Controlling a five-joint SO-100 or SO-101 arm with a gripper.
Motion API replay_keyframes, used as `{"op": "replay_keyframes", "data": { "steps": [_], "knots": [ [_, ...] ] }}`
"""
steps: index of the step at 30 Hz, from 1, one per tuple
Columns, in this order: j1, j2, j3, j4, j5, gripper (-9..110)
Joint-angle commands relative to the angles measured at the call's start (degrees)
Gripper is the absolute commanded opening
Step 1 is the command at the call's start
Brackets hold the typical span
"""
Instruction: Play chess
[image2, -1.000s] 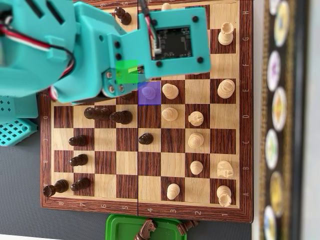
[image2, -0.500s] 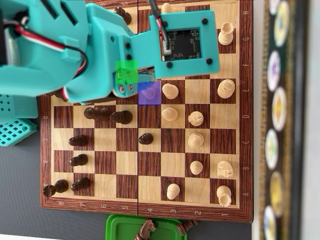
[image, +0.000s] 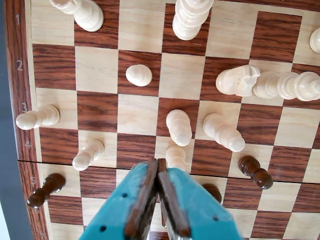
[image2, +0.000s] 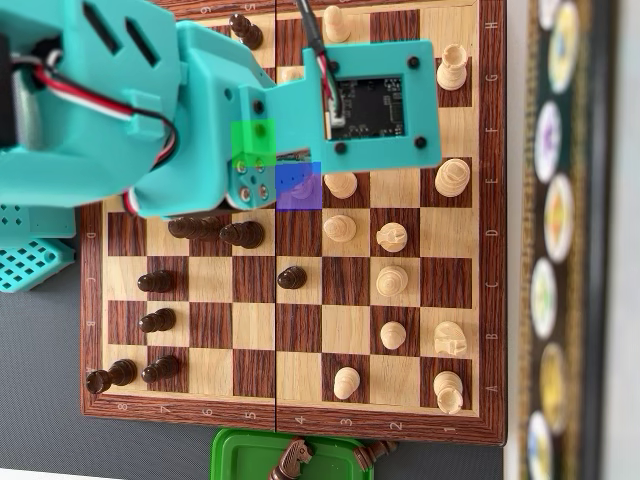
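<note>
In the wrist view my teal gripper (image: 157, 161) hangs above the wooden chessboard (image: 97, 67), its brown pads (image: 142, 197) pressed together with nothing between them. A light pawn (image: 176, 156) stands just beyond the tips. A dark piece (image: 213, 192) peeks out from under the right finger. Another light pawn (image: 178, 127) and a taller light piece (image: 223, 132) stand further on. In the overhead view the teal arm (image2: 190, 120) and its camera mount (image2: 380, 105) cover the upper left of the board (image2: 490, 250) and hide the gripper. A blue patch (image2: 298, 186) and a green patch (image2: 254, 138) are overlaid beside the mount.
Light pieces (image2: 391, 280) fill the board's right half, dark pieces (image2: 157, 321) the left, and one dark pawn (image2: 291, 277) stands mid-board. A green box (image2: 240, 452) with captured pieces sits below the board. A teal grid part (image2: 30, 262) lies at its left.
In the overhead view the arm and camera mount have shifted right and slightly down. They now reach the top edge of the blue patch. No piece has moved.
</note>
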Motion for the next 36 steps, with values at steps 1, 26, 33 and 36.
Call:
{"op": "replay_keyframes", "data": {
  "steps": [1, 26, 33, 36],
  "knots": [
    [-0.7, 0.44, -2.29, -0.26, -0.53, 3],
    [-0.09, 0.18, -2.37, -0.26, -0.53, 5],
    [-0.09, 0.0, -2.46, -0.26, -0.53, 6],
    [-0.09, -0.53, -2.72, -0.26, -0.53, 6]
  ]
}}
